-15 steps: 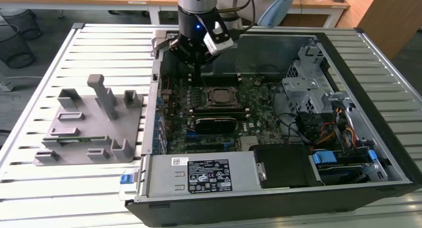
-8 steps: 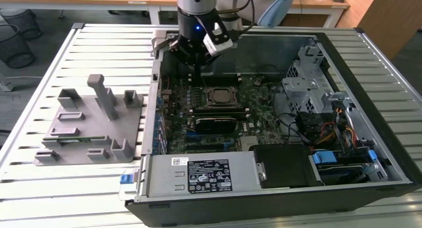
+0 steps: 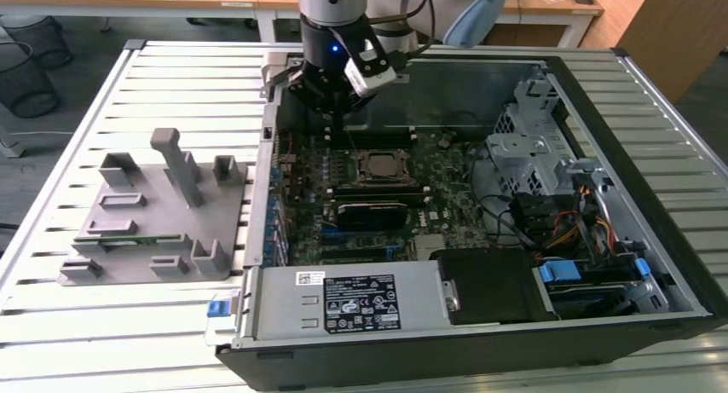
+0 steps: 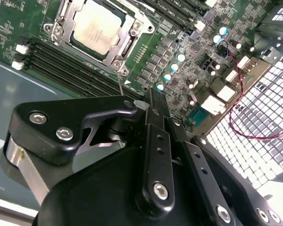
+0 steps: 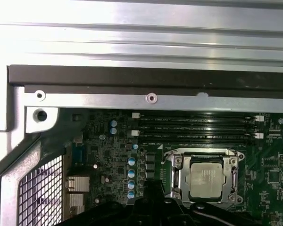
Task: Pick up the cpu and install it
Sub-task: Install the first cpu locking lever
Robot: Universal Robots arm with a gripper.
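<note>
Gripper hangs over the far end of the open PC case, above the motherboard; it's clenched, holding nothing. Meanwhile the cpu sits in its socket, silver top visible in both wrist views.

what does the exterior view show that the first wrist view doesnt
Exterior view alone: the grey plastic fixture on the slatted table, the power supply, the drive cage and the arm's gripper above the motherboard.

First wrist view alone: the perforated rear grille and the case's top rail up close.

Both: the cpu seated in its socket and the memory slots.
</note>
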